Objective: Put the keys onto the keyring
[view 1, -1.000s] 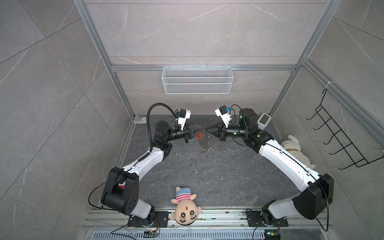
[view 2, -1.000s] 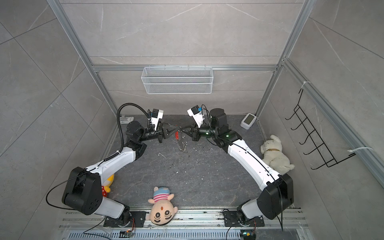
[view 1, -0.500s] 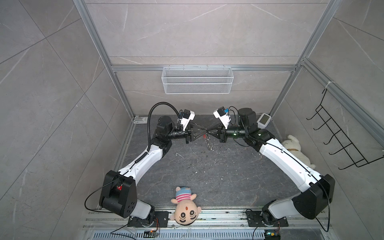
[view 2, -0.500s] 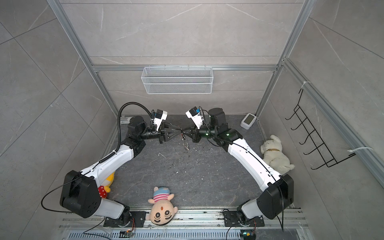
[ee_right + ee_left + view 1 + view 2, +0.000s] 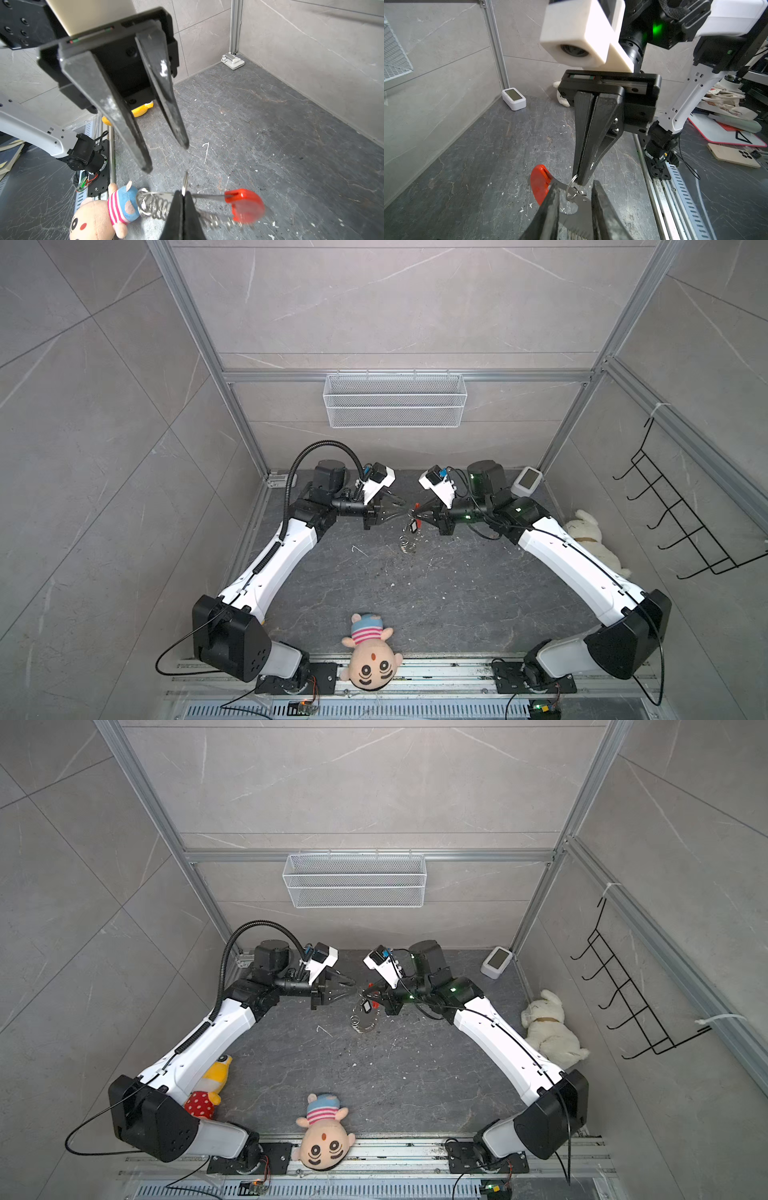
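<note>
Oval metal red-segmented keyring (image 5: 244, 204): grasped by your right end effector (image 5: 580, 179).
Left end effector (image 5: 166, 156): released, empty.
Small black keys (image 5: 412, 526): seemingly hanging on it already.

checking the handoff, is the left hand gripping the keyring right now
No, the left hand is open with nothing clamped, while the shut right hand alone pinches the keyring.

The keyring (image 5: 243, 204) is silver with one bright red plastic segment. The floor (image 5: 415, 593) is dark grey stone, veined and flecked white; the walls (image 5: 395, 302) are pale grey. At lower centre in both top views, a peach-faced plush doll (image 5: 371, 657) wears blue shorts and a top with pink-and-white stripes. At lower left in a top view, a yellow plush (image 5: 214, 1073) wears red with white dots.
</note>
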You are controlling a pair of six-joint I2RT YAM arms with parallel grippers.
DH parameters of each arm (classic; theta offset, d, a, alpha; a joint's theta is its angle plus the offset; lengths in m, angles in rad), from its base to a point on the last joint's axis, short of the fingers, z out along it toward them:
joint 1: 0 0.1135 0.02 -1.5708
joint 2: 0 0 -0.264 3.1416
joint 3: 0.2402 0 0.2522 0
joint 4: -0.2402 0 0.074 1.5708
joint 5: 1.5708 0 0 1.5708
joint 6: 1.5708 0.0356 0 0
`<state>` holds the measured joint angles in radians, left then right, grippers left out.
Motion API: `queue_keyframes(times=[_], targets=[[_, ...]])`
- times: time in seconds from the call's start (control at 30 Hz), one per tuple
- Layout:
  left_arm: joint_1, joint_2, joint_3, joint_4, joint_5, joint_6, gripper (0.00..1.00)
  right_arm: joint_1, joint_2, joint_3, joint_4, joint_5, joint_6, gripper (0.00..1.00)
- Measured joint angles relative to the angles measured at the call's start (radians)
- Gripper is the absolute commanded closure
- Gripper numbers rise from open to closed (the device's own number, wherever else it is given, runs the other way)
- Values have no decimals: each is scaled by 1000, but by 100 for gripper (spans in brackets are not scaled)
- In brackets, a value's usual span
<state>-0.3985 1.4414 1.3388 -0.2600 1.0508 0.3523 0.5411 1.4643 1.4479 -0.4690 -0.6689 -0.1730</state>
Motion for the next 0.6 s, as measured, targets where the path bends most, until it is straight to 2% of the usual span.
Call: queue_keyframes(times=[0.23,0.43,0.57,0.6], targets=[[0,44,6,-63,26,24,72,12,0,6,-7,0,-4,100],[0,58,23,-76,43,29,79,29,0,18,-10,0,-4,100],[0,58,23,-80,62,33,100,32,0,27,-10,2,-4,100],[0,58,23,-89,71,37,100,31,0,28,-12,13,-4,100]])
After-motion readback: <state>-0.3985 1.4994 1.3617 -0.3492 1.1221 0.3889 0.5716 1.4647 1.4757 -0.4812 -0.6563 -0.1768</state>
